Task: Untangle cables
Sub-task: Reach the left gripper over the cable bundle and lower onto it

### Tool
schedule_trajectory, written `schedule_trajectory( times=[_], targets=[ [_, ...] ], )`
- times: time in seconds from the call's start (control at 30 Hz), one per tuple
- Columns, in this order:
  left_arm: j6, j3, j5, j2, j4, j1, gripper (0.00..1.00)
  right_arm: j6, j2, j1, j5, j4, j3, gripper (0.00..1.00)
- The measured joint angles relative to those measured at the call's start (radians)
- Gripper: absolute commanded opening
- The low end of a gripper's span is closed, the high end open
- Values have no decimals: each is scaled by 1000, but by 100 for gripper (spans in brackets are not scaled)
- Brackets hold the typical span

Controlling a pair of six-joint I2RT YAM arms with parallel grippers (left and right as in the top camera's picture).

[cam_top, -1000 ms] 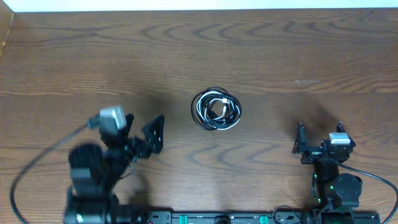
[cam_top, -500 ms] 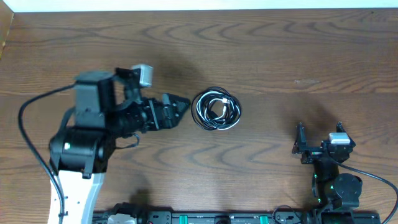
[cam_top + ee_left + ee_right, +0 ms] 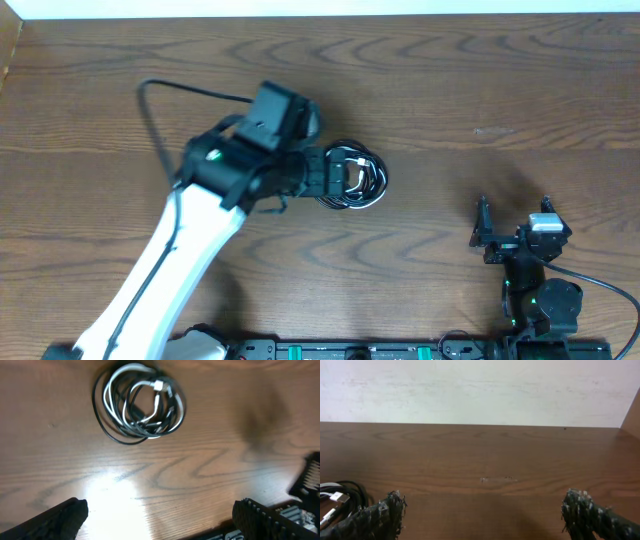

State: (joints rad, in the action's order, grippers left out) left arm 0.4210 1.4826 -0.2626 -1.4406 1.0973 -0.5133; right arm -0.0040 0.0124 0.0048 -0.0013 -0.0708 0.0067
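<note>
The cables [image 3: 366,178] lie coiled in one tangled bundle of black and white cords at the table's middle. In the left wrist view the bundle [image 3: 140,402] sits ahead of my fingers, with a white plug end near its centre. My left gripper [image 3: 322,176] is open and empty, right at the bundle's left edge; its fingertips [image 3: 160,522] stand wide apart above bare wood. My right gripper [image 3: 513,214] is open and empty near the front right, far from the bundle. In the right wrist view [image 3: 485,515] part of the bundle [image 3: 335,499] shows at the far left.
The wooden table [image 3: 480,80] ends at a white wall [image 3: 480,390] at the back. A thick black cord [image 3: 165,90] loops from my left arm. The arm bases and a rail [image 3: 350,350] line the front edge.
My left arm has swung up from the front left and reached right until its gripper is at the bundle. The right arm and the cables have not moved.
</note>
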Motion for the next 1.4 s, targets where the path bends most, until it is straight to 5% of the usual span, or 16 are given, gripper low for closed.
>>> schedule_trajectory(
  times=[0.13,0.17,0.2,0.27,0.37,0.73,1.0,1.13,1.4],
  targets=[
    [60,0,7,-120,-2,-8,95,0,0,0,0,0,0,99],
    [78,0,8,-146,-2,-8,82,0,0,0,0,0,0,99],
    [91,0,15,-173,-3,-8,58,0,0,0,0,0,0,99],
    [121,0,23,-227,-8,-8,46,0,0,0,0,0,0,99],
    [145,0,26,-294,-29,-8,55,0,0,0,0,0,0,99],
    [261,0,25,-476,-132,-8,66,0,0,0,0,0,0,99],
    [386,0,25,-578,-153,-8,60,0,0,0,0,0,0,99],
    [425,0,21,-602,-175,-8,44,0,0,0,0,0,0,99],
    [448,0,19,-602,-220,-27,43,0,0,0,0,0,0,99]
  ],
)
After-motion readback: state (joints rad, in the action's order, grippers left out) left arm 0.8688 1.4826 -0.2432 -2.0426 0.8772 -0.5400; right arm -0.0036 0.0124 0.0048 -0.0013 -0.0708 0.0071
